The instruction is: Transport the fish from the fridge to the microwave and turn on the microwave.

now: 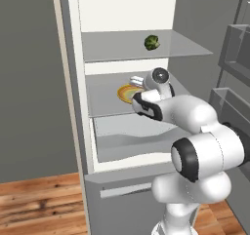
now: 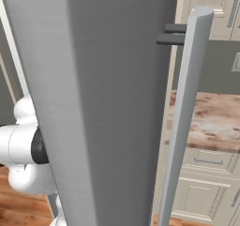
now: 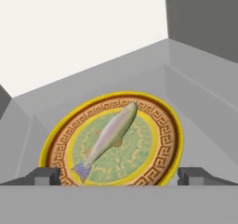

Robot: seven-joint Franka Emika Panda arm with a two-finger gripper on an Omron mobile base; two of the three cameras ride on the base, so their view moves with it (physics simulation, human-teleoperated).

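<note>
A slender pale fish [image 3: 110, 138] lies diagonally on a yellow-orange patterned plate [image 3: 167, 130] that rests on a grey fridge shelf. My gripper [image 3: 118, 175] is open, its two dark fingertips [image 3: 44, 175] standing wide apart at the plate's near rim, just short of the fish's tail. In the left base view the arm reaches into the open fridge [image 1: 73, 83] at the middle shelf, the hand [image 1: 158, 80] hovering beside the plate [image 1: 126, 93]. The microwave is out of view.
A round green vegetable [image 1: 152, 42] sits on the shelf above. Door bins [image 1: 234, 58] hang at the right. The fridge door [image 2: 108, 103] with its long handle [image 2: 185, 112] stands close in the right base view, a marbled stone counter [image 2: 211, 119] and cream cabinets behind.
</note>
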